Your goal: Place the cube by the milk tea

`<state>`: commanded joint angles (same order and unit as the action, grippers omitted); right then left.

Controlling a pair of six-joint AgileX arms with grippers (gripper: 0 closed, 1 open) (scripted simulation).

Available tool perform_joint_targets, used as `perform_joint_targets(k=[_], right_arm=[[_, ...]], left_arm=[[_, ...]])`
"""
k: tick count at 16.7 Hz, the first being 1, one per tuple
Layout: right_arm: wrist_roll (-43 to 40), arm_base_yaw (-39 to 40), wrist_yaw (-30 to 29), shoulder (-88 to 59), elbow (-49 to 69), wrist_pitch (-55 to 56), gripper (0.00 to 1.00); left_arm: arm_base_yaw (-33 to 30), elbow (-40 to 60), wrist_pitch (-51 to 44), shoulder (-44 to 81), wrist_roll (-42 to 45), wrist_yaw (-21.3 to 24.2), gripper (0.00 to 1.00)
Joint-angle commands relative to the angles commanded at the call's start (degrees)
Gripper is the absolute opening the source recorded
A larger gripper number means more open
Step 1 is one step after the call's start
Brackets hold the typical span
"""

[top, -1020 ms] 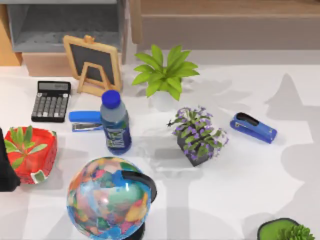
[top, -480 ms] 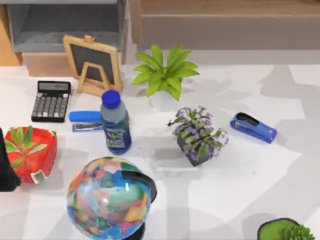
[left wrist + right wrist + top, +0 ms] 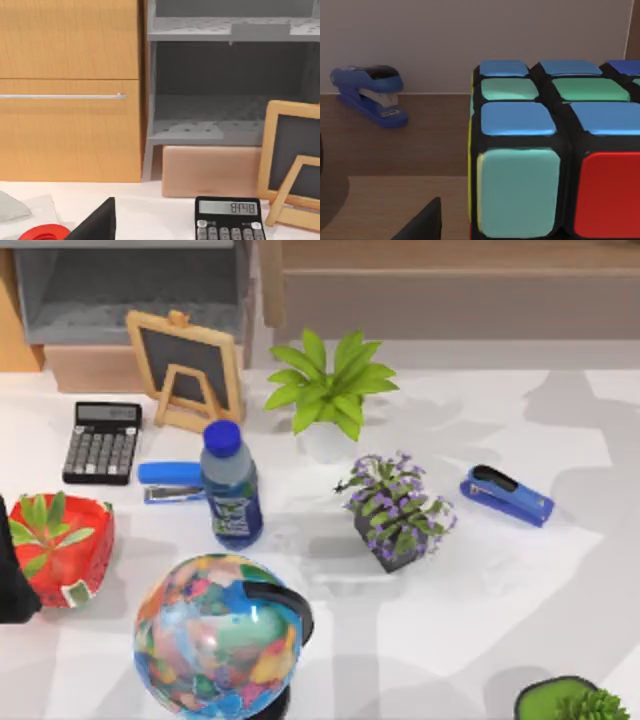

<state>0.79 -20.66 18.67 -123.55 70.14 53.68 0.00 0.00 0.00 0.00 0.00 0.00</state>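
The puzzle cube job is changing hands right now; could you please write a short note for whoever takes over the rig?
Left arm: parked at the table's left edge, beside the red plant pot.
Right end effector: close beside the puzzle cube; whether it has a grip cannot be judged.
A blue stapler lies beyond the cube.
Likely milk tea: the blue-capped bottle, left of the table's centre, unconfirmed.
Done: placement not confirmed.
Left: set the cube beside the bottle, then release.
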Motion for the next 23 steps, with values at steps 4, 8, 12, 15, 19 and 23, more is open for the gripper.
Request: perform_joint_targets(k=[4, 8, 12, 15, 19, 23], right_arm=[[0.0, 0.0, 0.0, 0.0, 0.0, 0.0, 0.55], [0.0, 0.0, 0.0, 0.0, 0.0, 0.0, 0.25], [0.0, 0.0, 0.0, 0.0, 0.0, 0.0, 0.0], [0.0, 0.0, 0.0, 0.0, 0.0, 0.0, 0.0], [0.0, 0.0, 0.0, 0.0, 0.0, 0.0, 0.0], [0.09, -0.04, 0.05, 1.03, 0.2, -1.17, 0.0]], left_arm=[[0.0, 0.0, 0.0, 0.0, 0.0, 0.0, 1.0], [0.0, 0.0, 0.0, 0.0, 0.0, 0.0, 1.0], [0.0, 0.0, 0.0, 0.0, 0.0, 0.0, 1.0], [0.0, 0.0, 0.0, 0.0, 0.0, 0.0, 1.0], [0.0, 0.0, 0.0, 0.0, 0.0, 0.0, 1.0], [0.0, 0.0, 0.0, 0.0, 0.0, 0.0, 1.0]])
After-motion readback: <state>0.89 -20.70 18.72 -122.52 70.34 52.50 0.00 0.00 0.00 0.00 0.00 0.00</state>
